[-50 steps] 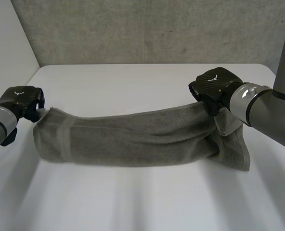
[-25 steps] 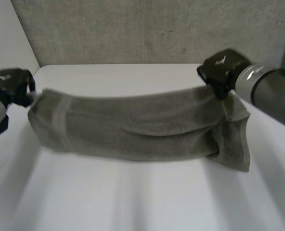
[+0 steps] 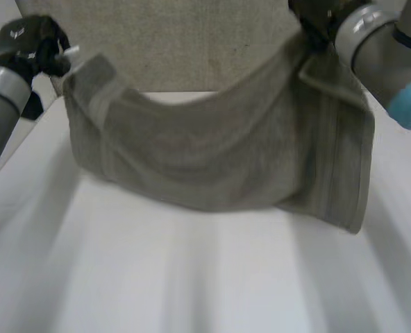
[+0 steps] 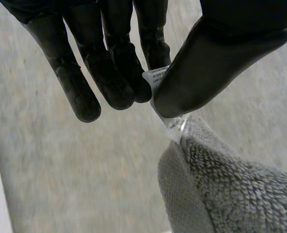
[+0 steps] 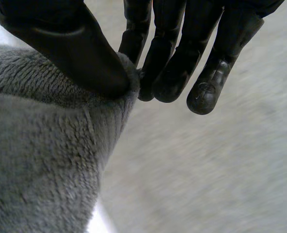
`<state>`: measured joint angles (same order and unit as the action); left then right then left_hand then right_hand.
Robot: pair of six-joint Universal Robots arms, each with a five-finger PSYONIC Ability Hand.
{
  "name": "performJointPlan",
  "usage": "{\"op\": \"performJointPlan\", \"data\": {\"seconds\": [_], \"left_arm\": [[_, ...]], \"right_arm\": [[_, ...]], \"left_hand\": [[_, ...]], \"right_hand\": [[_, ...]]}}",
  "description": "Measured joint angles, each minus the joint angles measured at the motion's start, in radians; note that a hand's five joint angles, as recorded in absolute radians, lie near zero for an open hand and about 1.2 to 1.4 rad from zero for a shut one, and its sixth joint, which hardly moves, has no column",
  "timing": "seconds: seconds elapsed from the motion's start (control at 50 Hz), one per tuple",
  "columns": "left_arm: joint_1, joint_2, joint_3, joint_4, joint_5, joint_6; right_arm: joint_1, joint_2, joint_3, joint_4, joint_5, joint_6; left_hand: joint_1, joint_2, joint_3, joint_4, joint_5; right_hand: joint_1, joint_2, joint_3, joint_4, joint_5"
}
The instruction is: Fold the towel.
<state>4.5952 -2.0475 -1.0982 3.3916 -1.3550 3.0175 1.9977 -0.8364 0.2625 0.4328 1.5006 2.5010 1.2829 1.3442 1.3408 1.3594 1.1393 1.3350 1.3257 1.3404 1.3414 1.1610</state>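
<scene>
In the head view the grey towel hangs above the white counter, strung between the left hand and the right hand. It sags deep in the middle, so I judge it soft, limp and fairly light, best held at its top corners. A second ago it lay low and stretched along the counter with both hands near the surface; now both hands are raised high, and the belly and the doubled right end dangle freely. In the left wrist view the left hand pinches only the white label at the towel's corner between thumb and fingers, a thin hold that may slip. In the right wrist view the right hand has its thumb and fingers clamped on the towel's thick corner.
</scene>
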Motion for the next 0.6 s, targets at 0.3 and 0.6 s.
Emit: {"op": "performJointPlan", "data": {"seconds": [0.3,0.6], "left_arm": [[-0.005,-0.035,0.282,0.251,-0.108,-0.307],[0.174,-0.016,-0.404,0.551,0.231,-0.361]], "right_arm": [[0.031,-0.013,-0.117,-0.329,-0.058,0.054],[-0.006,-0.061,0.533,0.094,-0.238,-0.096]], "left_hand": [[0.004,0.000,0.000,0.004,0.000],[0.004,0.000,0.000,0.004,0.009]], "right_hand": [[0.000,0.000,0.001,0.000,0.000],[0.001,0.000,0.001,0.000,0.002]]}}
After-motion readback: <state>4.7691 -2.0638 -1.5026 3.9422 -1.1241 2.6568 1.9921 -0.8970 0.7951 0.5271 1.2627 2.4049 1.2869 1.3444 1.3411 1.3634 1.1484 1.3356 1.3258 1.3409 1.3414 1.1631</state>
